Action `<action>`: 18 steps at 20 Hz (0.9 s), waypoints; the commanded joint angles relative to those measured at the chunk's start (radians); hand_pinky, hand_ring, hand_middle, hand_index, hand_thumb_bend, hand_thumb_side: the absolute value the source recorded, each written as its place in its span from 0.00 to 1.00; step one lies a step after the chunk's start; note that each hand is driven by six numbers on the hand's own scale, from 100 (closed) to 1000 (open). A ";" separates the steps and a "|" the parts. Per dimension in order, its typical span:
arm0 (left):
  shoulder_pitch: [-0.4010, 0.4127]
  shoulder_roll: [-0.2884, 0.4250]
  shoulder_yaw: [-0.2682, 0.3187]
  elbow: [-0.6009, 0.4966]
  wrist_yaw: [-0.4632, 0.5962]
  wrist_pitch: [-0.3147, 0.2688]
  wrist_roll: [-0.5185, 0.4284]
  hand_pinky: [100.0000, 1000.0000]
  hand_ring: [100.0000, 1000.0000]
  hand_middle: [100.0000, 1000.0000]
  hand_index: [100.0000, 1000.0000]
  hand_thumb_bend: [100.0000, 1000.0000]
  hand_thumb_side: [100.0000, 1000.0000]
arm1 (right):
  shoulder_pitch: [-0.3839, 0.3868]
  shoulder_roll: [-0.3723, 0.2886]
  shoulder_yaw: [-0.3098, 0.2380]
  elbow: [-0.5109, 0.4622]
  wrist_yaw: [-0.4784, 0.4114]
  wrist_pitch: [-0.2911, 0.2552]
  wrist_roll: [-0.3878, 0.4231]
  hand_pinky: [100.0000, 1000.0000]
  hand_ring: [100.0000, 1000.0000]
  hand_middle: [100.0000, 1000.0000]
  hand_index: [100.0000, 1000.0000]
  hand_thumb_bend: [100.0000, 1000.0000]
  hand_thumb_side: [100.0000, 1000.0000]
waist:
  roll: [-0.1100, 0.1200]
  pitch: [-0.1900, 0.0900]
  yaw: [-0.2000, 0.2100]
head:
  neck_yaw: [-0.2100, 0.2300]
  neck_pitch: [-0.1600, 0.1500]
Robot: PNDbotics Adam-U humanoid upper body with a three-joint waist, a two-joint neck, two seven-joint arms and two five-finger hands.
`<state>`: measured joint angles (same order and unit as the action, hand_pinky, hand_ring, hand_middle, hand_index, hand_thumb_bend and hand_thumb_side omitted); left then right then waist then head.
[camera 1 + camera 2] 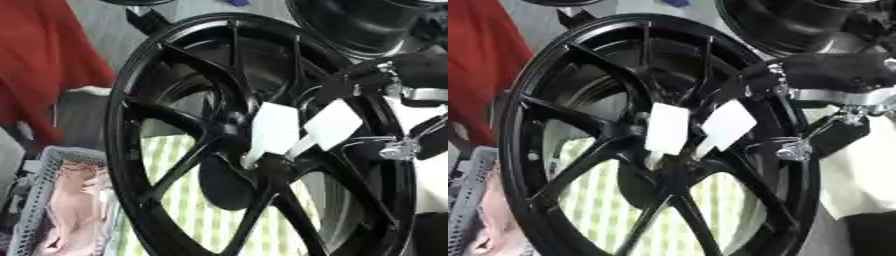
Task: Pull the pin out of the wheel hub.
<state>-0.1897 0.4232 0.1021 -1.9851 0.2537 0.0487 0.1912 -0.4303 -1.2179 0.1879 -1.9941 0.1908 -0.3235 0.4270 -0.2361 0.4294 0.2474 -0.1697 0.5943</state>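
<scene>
Wheel hub [262, 145]: black multi-spoke rim, lying flat, face up, fills most of both views; glossy, spokes meeting at a dark centre.

Pins: 2 pale, flat-headed pieces stick out of the centre side by side, left pin [273, 131] and right pin [328, 126]; each has a broad white head and a thin stem running down into the hub. Heads just beside each other, not touching.

Under the wheel: green-and-white striped cloth [197, 210] shows between the spokes; whether it lies on a tabletop, cannot tell.

Lower left: grey perforated basket [42, 200] with something pink in it, near the rim.

Right hand [833, 72]: black with silver joints, comes in from the right, lying over the rim's right side, near the right pin but apart from it. Fingers: released; nothing seen grasped.

Left hand: not seen.

Step in hand: judged as the approach; both pins seated, neither grasped.

Next move: likely bring fingers to 1 white head, pinch its flat faces, draw along the stem's line.

Far: second black rim [359, 25] at upper right; red cloth [39, 65] at left.
</scene>
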 commanded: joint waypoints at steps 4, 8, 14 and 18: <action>-0.008 0.012 -0.001 -0.015 -0.009 0.000 -0.005 1.00 0.74 0.75 0.86 0.00 0.79 | -0.014 -0.014 0.003 -0.006 -0.012 0.009 -0.014 0.89 0.91 0.81 0.90 0.15 0.01 | 0.010 -0.011 0.003 | -0.006 -0.013; -0.008 0.012 -0.001 -0.015 -0.010 0.000 -0.005 1.00 0.74 0.75 0.86 0.00 0.79 | -0.025 -0.013 0.008 -0.006 -0.030 0.009 -0.016 0.88 0.90 0.80 0.89 0.13 0.02 | 0.010 -0.012 0.001 | -0.008 -0.010; -0.008 0.011 -0.001 -0.015 -0.008 0.002 -0.006 1.00 0.74 0.75 0.86 0.00 0.80 | -0.032 -0.010 0.014 -0.006 -0.047 0.015 -0.015 0.88 0.90 0.78 0.88 0.11 0.03 | 0.010 -0.015 -0.001 | -0.009 -0.012; -0.007 0.010 -0.001 -0.015 -0.008 0.002 -0.007 1.00 0.74 0.75 0.86 0.00 0.80 | -0.038 -0.008 0.019 -0.006 -0.058 0.019 -0.011 0.87 0.89 0.77 0.87 0.11 0.05 | 0.010 -0.017 -0.001 | -0.009 -0.012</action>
<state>-0.1930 0.4227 0.1017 -1.9851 0.2500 0.0528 0.1863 -0.4579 -1.2014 0.2158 -1.9940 0.1410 -0.3086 0.4169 -0.2361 0.4338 0.2482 -0.1773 0.5942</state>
